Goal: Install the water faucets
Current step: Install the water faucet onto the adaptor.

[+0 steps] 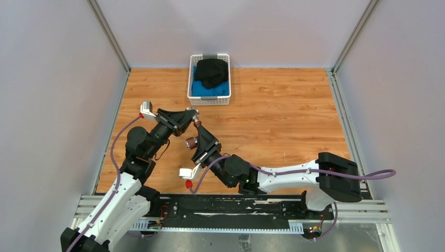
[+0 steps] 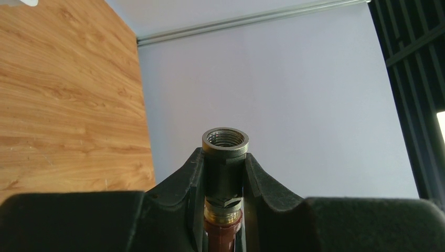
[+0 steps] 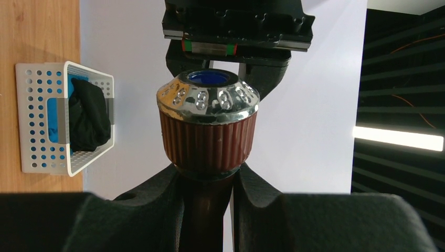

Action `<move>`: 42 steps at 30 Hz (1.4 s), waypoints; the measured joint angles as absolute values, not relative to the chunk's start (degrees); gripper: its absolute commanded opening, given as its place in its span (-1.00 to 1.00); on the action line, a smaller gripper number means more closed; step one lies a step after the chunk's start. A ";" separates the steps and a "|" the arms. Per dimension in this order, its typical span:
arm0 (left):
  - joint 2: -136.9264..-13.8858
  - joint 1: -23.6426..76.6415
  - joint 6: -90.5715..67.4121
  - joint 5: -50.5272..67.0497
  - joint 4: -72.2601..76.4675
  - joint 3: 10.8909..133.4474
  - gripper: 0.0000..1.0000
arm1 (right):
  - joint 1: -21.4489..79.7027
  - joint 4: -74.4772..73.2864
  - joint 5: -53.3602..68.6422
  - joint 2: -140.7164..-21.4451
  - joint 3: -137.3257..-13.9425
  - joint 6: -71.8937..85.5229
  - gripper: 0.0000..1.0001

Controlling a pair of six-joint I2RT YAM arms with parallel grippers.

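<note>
White-and-black arms with purple cables

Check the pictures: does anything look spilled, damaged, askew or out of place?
Nothing looks spilled or broken. One oddity: the reddish-brown faucet is held in mid-air, clamped by the right pincer, while the left pincer holds the metal fitting on its threaded end. The basket sits straight.

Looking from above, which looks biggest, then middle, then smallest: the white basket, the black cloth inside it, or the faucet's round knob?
1. white basket
2. black cloth
3. round knob on the faucet, clearly the smallest
</note>
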State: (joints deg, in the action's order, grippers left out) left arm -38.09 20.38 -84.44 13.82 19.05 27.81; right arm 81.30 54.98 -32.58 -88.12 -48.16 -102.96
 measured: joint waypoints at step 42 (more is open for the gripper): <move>-36.03 19.92 -78.41 13.67 11.92 31.18 -1.00 | 81.36 56.55 -33.98 -90.70 -50.94 -99.50 -1.00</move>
State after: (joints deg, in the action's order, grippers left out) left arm -36.03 19.92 -78.41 13.67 11.92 31.18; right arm 81.36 56.55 -33.98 -90.70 -50.94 -99.50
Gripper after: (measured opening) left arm 0.287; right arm 0.287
